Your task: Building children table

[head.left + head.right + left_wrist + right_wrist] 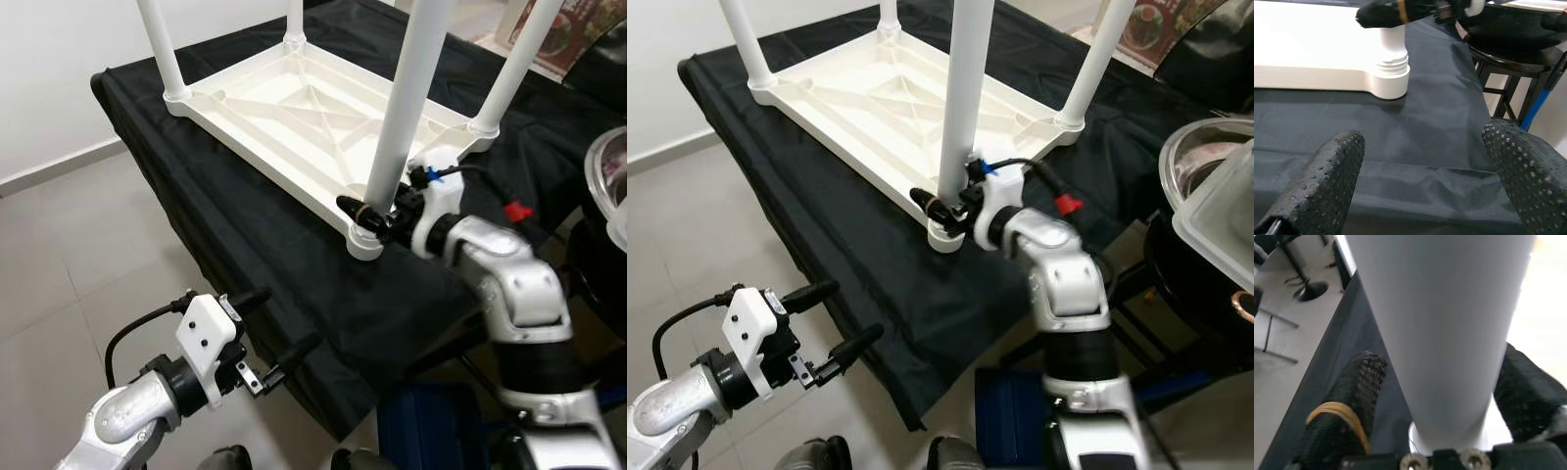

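Black cloth covers the tabletop [245, 225], and on it the white children's table [294, 117] lies upside down, its legs pointing up. From the robot's right, a bent silver arm reaches in — the right tool [377, 217] is open around the near leg [407, 108] just above its corner socket. Near the cloth's front edge, the left tool [279, 338] is held over the tabletop [59, 255], fingers [1327, 181] spread wide with nothing between them.

Pale tiled floor [69, 294], white wall [59, 78], black-draped table [294, 284], dark chair [1518, 44] beside it.
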Available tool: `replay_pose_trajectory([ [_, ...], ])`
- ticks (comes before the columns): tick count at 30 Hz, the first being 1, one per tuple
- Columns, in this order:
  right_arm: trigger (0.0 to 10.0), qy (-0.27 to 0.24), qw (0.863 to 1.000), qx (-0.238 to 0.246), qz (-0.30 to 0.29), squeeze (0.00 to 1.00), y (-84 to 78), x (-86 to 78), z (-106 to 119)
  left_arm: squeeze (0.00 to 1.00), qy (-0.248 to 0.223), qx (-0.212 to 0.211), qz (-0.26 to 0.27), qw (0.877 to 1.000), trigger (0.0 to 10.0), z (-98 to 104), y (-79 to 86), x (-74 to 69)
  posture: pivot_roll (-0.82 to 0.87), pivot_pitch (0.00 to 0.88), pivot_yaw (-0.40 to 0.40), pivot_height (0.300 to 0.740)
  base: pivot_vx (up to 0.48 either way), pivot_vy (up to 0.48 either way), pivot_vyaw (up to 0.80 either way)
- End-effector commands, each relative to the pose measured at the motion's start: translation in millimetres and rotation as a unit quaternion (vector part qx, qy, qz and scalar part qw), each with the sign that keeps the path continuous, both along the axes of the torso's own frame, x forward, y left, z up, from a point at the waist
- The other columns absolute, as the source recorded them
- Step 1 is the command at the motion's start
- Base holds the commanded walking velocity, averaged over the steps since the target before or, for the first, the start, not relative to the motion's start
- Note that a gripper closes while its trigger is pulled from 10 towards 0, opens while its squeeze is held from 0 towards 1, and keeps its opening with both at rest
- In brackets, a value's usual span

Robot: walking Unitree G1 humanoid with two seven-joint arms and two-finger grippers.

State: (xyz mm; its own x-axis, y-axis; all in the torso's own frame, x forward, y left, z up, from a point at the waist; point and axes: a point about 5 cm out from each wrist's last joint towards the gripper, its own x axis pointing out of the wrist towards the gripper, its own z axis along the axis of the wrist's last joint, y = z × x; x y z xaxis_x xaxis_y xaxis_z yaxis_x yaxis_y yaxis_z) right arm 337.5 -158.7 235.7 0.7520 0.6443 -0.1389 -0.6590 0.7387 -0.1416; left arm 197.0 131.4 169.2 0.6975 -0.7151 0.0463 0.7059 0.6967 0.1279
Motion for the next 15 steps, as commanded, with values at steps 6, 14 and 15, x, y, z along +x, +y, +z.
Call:
replay_pose_trajectory([
  [6,10.0,0.037,0.998,-0.012,0.049,0.86,-23.2,17.1,0.4,0.0,0.013,0.001,-0.008,1.0,10.0,-2.1,-2.3,-5.1,0.02,0.218,-0.076,0.74,0.0,0.0,0.0],
  [14,0.0,0.021,0.998,0.01,0.064,0.0,-22.6,26.6,5.7,0.0,0.011,0.009,-0.005,1.0,10.0,-0.1,1.7,-4.8,0.04,0.204,-0.064,0.74,0.0,0.0,0.0],
  [15,0.0,0.021,0.998,0.008,0.067,0.0,-21.9,26.1,4.3,0.0,0.01,0.009,-0.004,1.0,10.0,0.2,1.8,-4.4,0.04,0.204,-0.064,0.74,0.0,0.0,0.0],
])
